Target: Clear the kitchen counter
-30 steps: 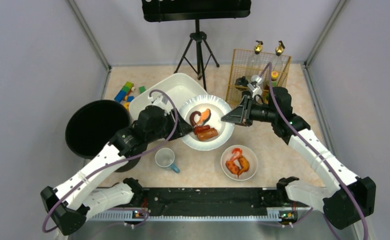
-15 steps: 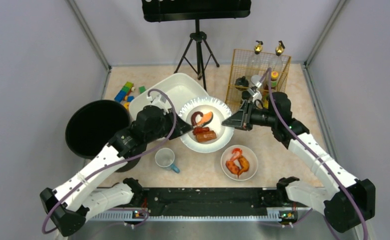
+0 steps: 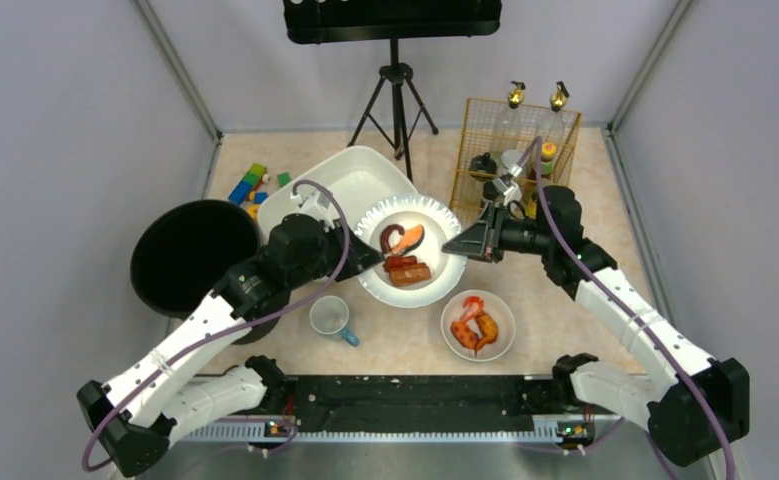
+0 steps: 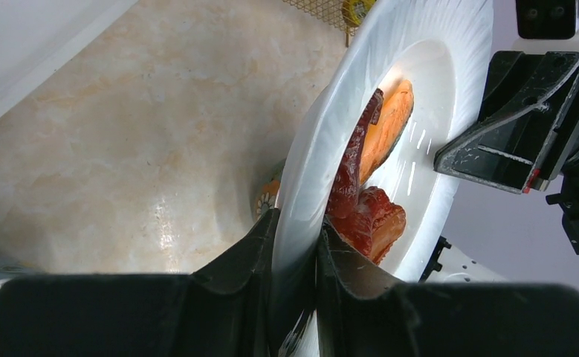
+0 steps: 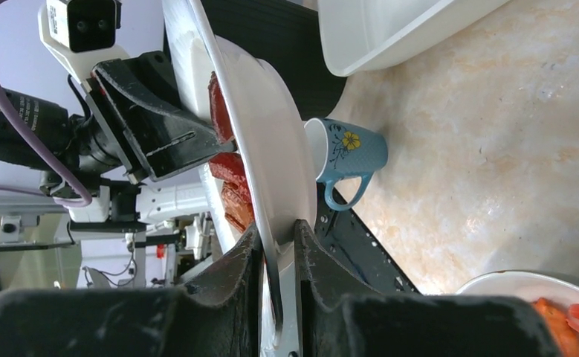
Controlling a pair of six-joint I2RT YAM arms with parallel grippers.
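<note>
A white fluted plate [image 3: 440, 222] with red, orange and brown food pieces [image 3: 408, 266] is held above the kitchen counter [image 3: 565, 310] by both arms. My left gripper [image 3: 368, 253] is shut on the plate's left rim [image 4: 301, 186]. My right gripper [image 3: 451, 243] is shut on its right rim [image 5: 271, 186]. A small white bowl [image 3: 504, 342] with orange shrimp-like food sits on the counter in front. A blue-and-white mug [image 3: 329, 318] with a flower print stands near the left arm; it also shows in the right wrist view [image 5: 342, 152].
A white rectangular tub [image 3: 360, 172] stands at the back, a round black bin [image 3: 190, 255] at the left, coloured blocks [image 3: 250, 185] behind it. A wire basket [image 3: 477, 130] with bottles is at the back right. A tripod [image 3: 395, 95] stands behind.
The plate, held by both grippers, is about where it was; both arms have hardly moved. The left gripper has closed on the rim; the right grip is unchanged.
</note>
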